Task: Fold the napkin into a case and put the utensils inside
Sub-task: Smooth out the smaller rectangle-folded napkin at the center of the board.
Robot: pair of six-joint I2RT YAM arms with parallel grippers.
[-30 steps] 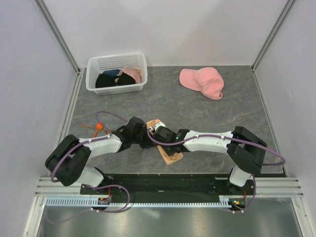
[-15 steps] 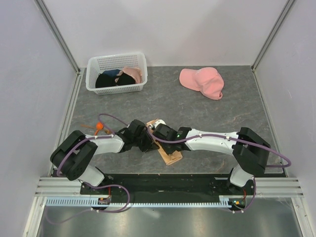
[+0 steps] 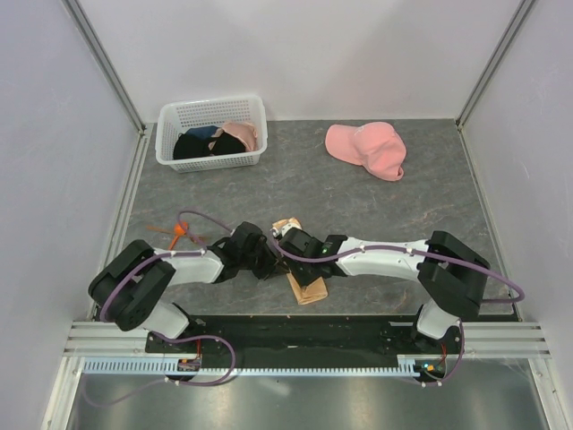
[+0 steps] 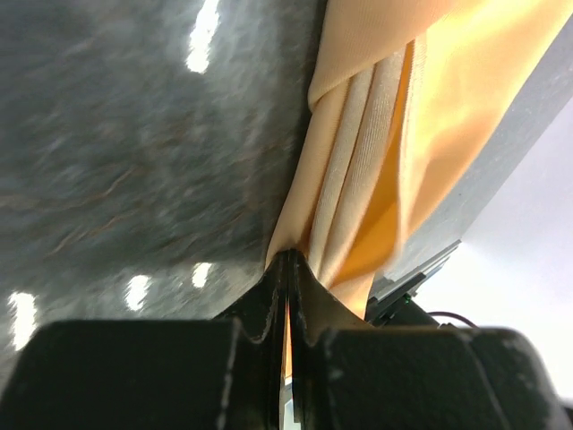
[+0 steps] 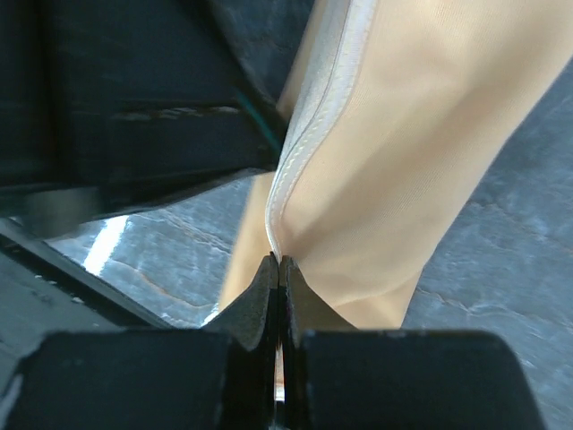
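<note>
Napkin (image 3: 309,288) bunched narrower by table's (image 3: 403,206) near edge; left gripper (image 4: 286,262), right gripper (image 5: 278,263) pinch thin hems, so tension could slip them.

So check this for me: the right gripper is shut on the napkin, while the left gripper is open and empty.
Not quite. The left gripper is also shut on the napkin, its jaws closed on a bunched edge of the cloth, as the left wrist view shows. The right gripper is indeed shut on the napkin.
</note>
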